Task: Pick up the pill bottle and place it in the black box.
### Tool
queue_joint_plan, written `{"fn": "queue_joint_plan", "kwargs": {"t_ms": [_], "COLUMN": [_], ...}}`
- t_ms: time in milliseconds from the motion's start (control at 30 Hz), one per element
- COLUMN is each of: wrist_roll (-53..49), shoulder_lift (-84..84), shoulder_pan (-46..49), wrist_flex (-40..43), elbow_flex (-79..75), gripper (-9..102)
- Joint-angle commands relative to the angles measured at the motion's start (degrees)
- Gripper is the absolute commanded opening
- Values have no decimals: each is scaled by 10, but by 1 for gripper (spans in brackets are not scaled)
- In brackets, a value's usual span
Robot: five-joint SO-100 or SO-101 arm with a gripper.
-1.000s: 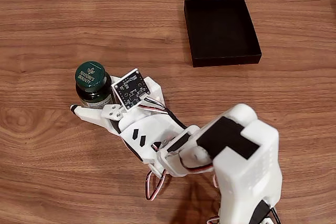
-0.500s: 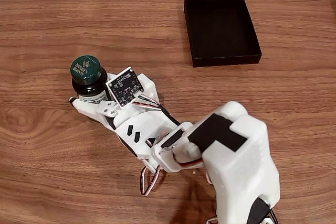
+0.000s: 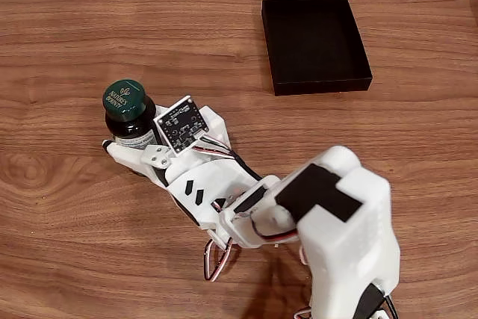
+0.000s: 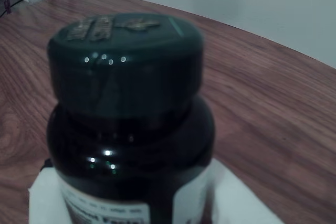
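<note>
— We found the fixed view evenly bright and sharp, with soft shadows on the worktop (image 3: 89, 207).
— Our wrist view was dim, bluish; the pill bottle (image 4: 128, 124) looked blurred, showing small glints.

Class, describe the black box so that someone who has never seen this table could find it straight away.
Start with the wooden table in the fixed view and look to its far side, right of centre, well away from the white arm. There lies the black box, a shallow matte rectangular tray with low walls. Unlike the round, green-lidded pill bottle at the gripper, it is flat, angular and empty.
</note>
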Motion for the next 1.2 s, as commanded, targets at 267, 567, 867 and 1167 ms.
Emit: {"fn": "queue_joint_plan", "kwargs": {"t_ms": [267, 567, 867, 1167], "wrist_roll": [-7, -28, -69, -102], "shoulder_lift": [196, 280, 367, 342], "shoulder_pan": [90, 190, 280, 353], "wrist_flex": [65, 111, 200, 212], "elbow_flex": [1, 11, -4, -63], "gripper": [13, 12, 11, 10]}}
